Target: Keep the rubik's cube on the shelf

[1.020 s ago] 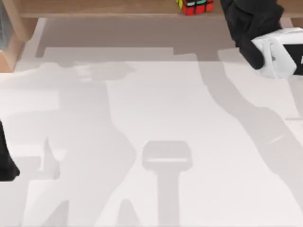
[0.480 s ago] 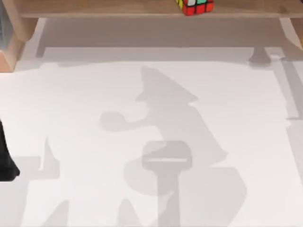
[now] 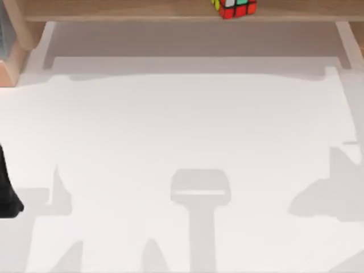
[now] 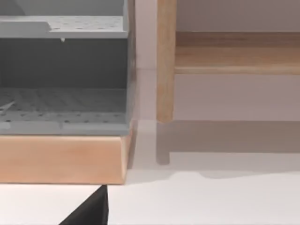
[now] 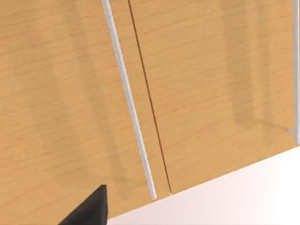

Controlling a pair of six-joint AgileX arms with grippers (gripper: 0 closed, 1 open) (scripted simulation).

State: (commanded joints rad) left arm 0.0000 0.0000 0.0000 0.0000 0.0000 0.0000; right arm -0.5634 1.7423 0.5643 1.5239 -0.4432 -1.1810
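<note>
Cube: the small multicoloured rubik's cube sits on the long light-brown wooden shelf at the far edge of the top view, right of centre.
Desk: the white desk carries only shadows.
Left arm: a black part shows at the desk's left edge; whether its hand is open or closed I cannot tell.
Left wrist view: grey perforated rack on a wooden base.
Right wrist view: wood-grain panels.

The right arm has left the 1 o'clock corner; its shadow now lies on the white counter at 4 o'clock
</note>
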